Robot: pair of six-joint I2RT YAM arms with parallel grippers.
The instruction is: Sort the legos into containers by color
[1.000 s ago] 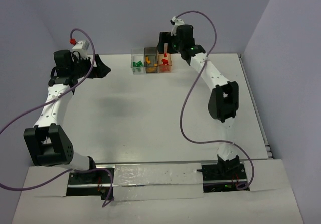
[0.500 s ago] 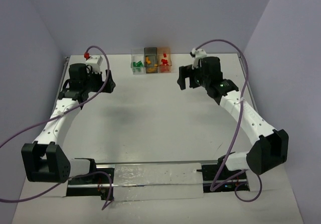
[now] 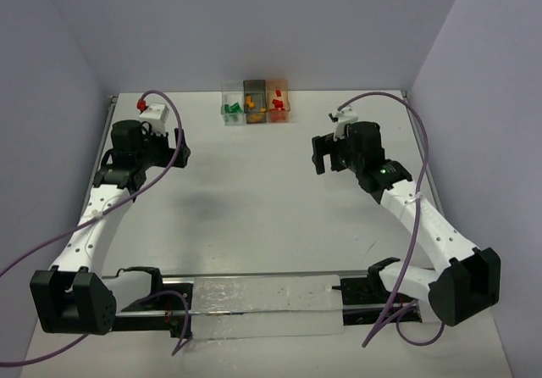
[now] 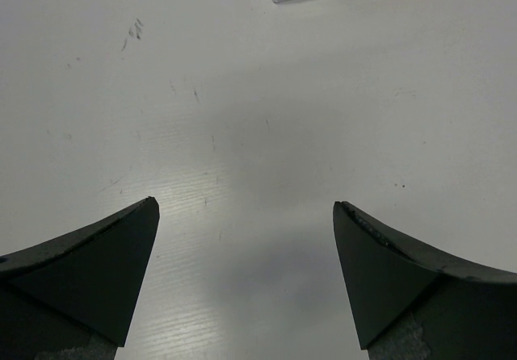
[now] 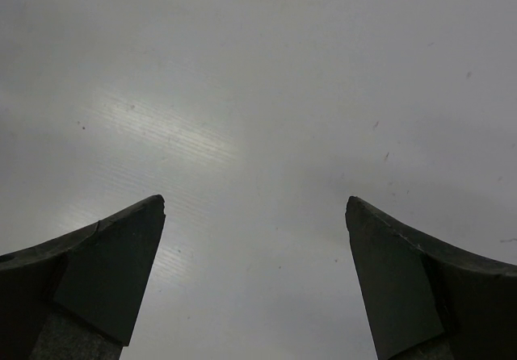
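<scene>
While both tools are released, the left gripper (image 4: 246, 207) and the right gripper (image 5: 254, 203) spread wide w/ nothing between the jaws, the legos (image 3: 251, 102) lie inside the containers (image 3: 254, 85) at the far edge of the table (image 3: 254, 200), sorted by colour. Risk, I think: the boxes stand side by side and look light, so an arm reaching there may push the row and spill bricks. Left wrist view cuts the boxes off at its top edge, right wrist view shows table only, and the bricks are too small to count.
</scene>
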